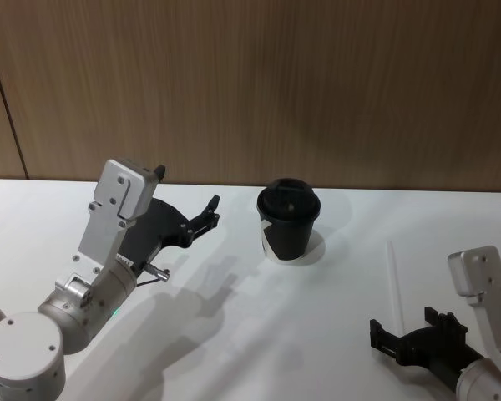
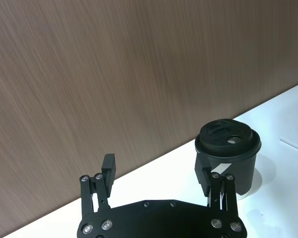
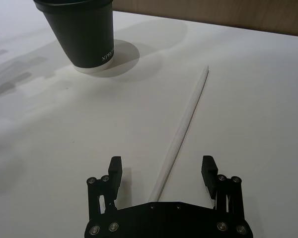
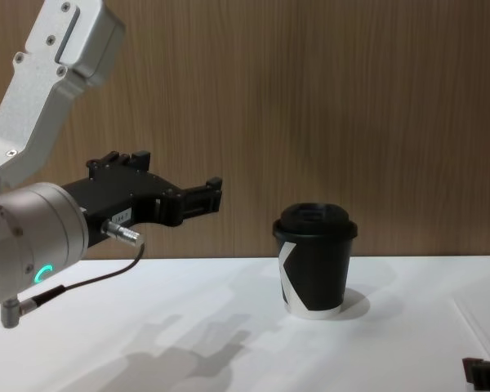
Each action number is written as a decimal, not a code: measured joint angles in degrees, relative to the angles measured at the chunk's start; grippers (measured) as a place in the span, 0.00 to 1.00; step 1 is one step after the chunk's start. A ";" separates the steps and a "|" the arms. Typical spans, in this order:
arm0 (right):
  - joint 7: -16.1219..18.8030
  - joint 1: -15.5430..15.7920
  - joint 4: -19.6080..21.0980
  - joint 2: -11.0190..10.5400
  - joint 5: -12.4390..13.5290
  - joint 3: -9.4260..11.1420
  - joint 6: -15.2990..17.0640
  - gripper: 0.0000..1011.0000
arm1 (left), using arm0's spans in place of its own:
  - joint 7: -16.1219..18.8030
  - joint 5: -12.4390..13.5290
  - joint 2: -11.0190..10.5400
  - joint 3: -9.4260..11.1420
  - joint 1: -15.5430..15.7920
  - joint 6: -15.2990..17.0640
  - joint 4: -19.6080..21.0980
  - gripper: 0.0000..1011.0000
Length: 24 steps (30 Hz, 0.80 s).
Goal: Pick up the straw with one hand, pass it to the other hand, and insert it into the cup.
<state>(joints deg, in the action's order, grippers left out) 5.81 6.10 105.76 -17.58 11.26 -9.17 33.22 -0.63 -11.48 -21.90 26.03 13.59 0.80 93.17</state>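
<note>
In the right wrist view the right hand (image 3: 161, 162), spread wide, is straddling the straw (image 3: 186, 121) lying on the worktop (image 3: 248, 74), gripping nothing; the left hand (image 2: 157, 168) is hovering wide open beside the cup (image 2: 228, 153).

Black flat-fingered left gripper (image 1: 212, 210) on silver arm (image 1: 110, 224) raised, jaws open; small black right gripper (image 3: 161, 162) low, jaws open.

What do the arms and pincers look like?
The left arm: bulky silver cylinders, glowing green ring, thin black cable. The right arm: silver, boxy link. The left pincer and right pincer: black and blocky, small silver screws.
</note>
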 joint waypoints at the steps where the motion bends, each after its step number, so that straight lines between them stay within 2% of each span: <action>1: 0.04 0.00 -0.01 0.02 -0.03 0.01 0.05 0.99 | 0.00 0.00 0.00 0.00 0.00 0.00 0.00 0.99; 24: 0.85 -0.15 -0.32 0.13 -1.26 0.31 0.71 0.99 | 0.00 0.00 0.00 0.00 0.00 0.00 0.00 0.99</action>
<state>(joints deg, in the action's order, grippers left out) 6.66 5.95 105.44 -17.45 10.00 -8.86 33.92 -0.62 -11.48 -21.89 26.02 13.59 0.80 93.18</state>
